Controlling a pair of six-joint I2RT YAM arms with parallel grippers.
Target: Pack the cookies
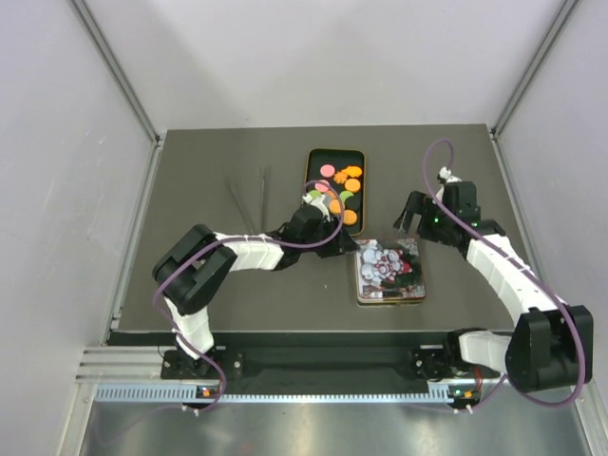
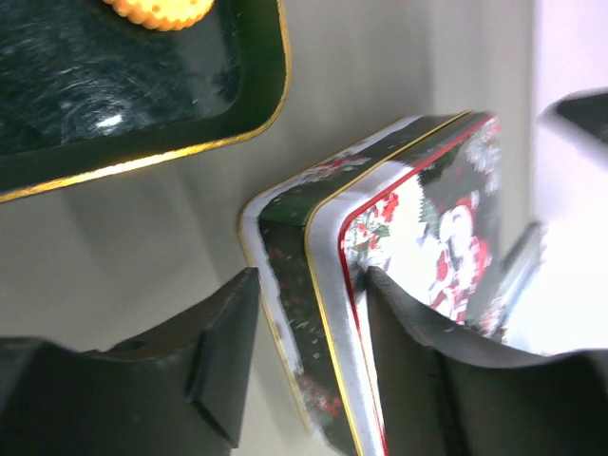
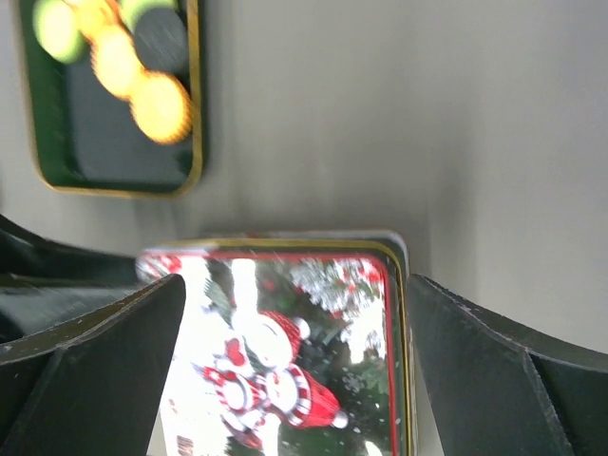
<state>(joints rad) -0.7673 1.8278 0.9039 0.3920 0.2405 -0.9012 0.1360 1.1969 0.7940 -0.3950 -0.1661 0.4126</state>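
**Cookie tin, two parts**

Small orange, pink, green and black disc cookies are lying in the black gold-rimmed rectangular tin tray. I am opening my left hand and keeping my right hand wide and empty at the Christmas-printed tin lid.

1. The table is a dark grey, matte, rectangular surface.
2. An open tin with a gold rim lies flat near the far edge, about mid-width.
3. A Christmas-printed lid lies picture side up, nearer and to the right of the tin, close but apart from it.
4. Two thin dark rods lie left of the tin.
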